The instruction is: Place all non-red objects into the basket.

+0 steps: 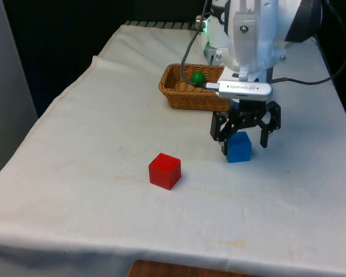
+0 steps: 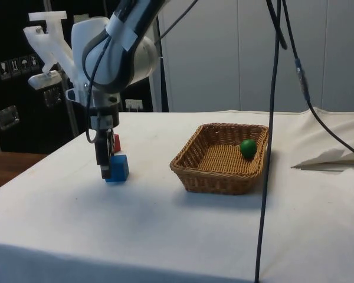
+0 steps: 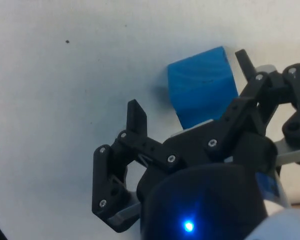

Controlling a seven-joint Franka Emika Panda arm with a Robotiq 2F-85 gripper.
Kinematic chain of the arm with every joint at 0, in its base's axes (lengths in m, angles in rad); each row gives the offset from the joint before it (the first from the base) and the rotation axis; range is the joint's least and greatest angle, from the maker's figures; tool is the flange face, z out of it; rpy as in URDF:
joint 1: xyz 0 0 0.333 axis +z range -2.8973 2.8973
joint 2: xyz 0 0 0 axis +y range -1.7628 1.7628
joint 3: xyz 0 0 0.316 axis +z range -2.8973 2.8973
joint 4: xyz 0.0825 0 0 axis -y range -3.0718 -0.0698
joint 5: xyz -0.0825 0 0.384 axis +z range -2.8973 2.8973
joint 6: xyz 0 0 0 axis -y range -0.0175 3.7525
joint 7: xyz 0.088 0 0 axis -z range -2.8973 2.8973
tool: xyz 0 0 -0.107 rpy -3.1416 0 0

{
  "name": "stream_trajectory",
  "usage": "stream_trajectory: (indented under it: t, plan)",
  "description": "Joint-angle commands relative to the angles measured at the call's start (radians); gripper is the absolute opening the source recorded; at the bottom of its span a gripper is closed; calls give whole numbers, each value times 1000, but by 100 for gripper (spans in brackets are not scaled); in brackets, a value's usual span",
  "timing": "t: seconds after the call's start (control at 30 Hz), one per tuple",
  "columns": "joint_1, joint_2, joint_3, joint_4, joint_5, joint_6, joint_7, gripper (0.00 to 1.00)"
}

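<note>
A blue cube (image 1: 239, 147) rests on the white cloth, also seen from the side (image 2: 117, 168) and by the wrist camera (image 3: 202, 93). My gripper (image 1: 244, 142) hangs open just over it, one finger on each side of the cube, neither pad pressing it. From the side the gripper (image 2: 104, 169) stands right next to the cube. In the wrist view the fingertips (image 3: 137, 114) spread wide around the block. A red cube (image 1: 165, 171) lies towards the front view's left of it. The wicker basket (image 1: 179, 92) holds a green ball (image 1: 197, 77).
A black cable hangs in the air in front of the basket in the side view. The red cube (image 2: 116, 142) sits just behind the gripper in the side view. Open cloth lies between the blue cube and the basket.
</note>
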State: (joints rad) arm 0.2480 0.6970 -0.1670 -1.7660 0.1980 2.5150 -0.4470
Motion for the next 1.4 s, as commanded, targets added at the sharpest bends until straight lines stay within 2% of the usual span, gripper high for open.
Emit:
stream_trajectory:
  t: [0.0, 0.1, 0.13, 0.23, 0.27, 0.37, 0.63, 0.73, 0.77, 1.03, 1.07, 1.1, 1.17, 1.37]
  plan:
    - [-2, 4, 2, 5, 1, -2, -3, 100]
    - [-2, 5, 2, 5, 1, -1, -3, 96]
    - [-2, 5, 2, 5, 1, -1, -3, 88]
    - [-2, 5, 2, 5, 1, -1, -2, 58]
    - [-2, 5, 2, 5, 1, 0, -2, 34]
    - [-2, 5, 2, 5, 1, 0, -2, 2]
    - [-2, 6, 2, 5, 1, 0, -2, 0]
    - [0, -20, -3, -5, -3, -12, -1, 0]
    - [-1, -5, -1, 3, 0, -2, 0, 0]
    - [5, -97, -10, -47, -14, -44, 4, 0]
    - [5, -108, -11, -54, -16, -47, 5, 0]
    - [-1, -95, -4, -46, -8, -43, 0, 0]
    - [6, -124, -11, -65, -20, -50, 6, 0]
    - [7, -184, -14, -94, -32, -77, 10, 0]
